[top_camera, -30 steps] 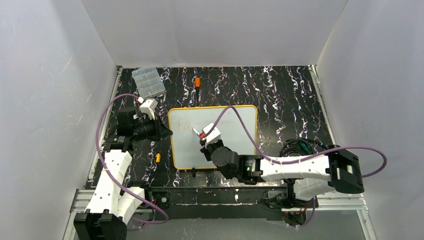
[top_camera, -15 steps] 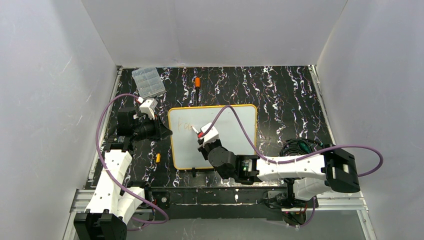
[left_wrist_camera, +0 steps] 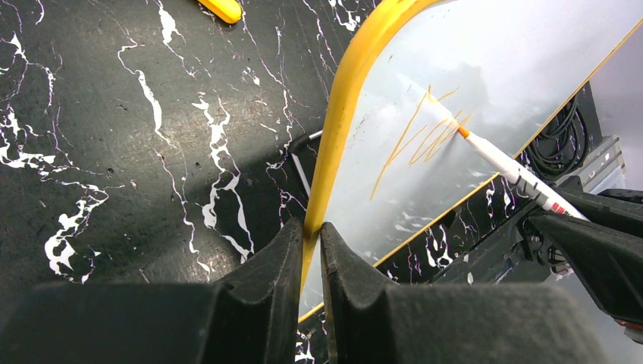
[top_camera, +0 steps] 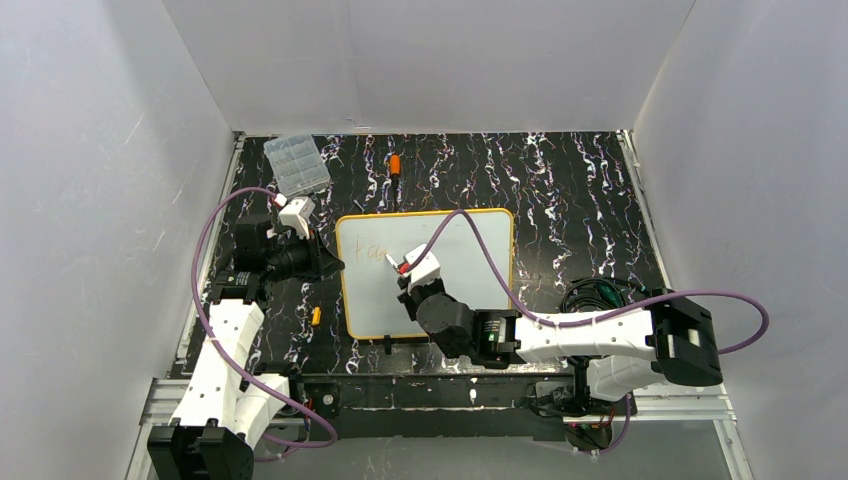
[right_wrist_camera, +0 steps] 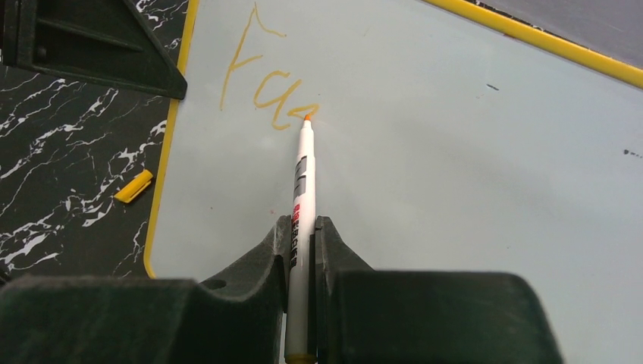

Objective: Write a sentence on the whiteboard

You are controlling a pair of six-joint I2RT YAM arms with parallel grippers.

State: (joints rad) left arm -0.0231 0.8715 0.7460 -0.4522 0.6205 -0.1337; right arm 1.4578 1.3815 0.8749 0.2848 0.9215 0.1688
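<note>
Right wrist, orange sentence [right_wrist_camera: 267, 92], yellow-rimmed whiteboard [right_wrist_camera: 470, 197], marker [right_wrist_camera: 302, 193]

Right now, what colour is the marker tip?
Orange; the marker tip shows best in the right wrist view.

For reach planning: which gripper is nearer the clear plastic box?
Left. The left gripper grips the whiteboard at its left rim, nearest the box; the right gripper holds a marker farther right.

The whiteboard [right_wrist_camera: 470, 197] is smooth and glossy; the marker [right_wrist_camera: 302, 189] is smooth white plastic; the tabletop [left_wrist_camera: 114, 152] looks matt, marbled.
</note>
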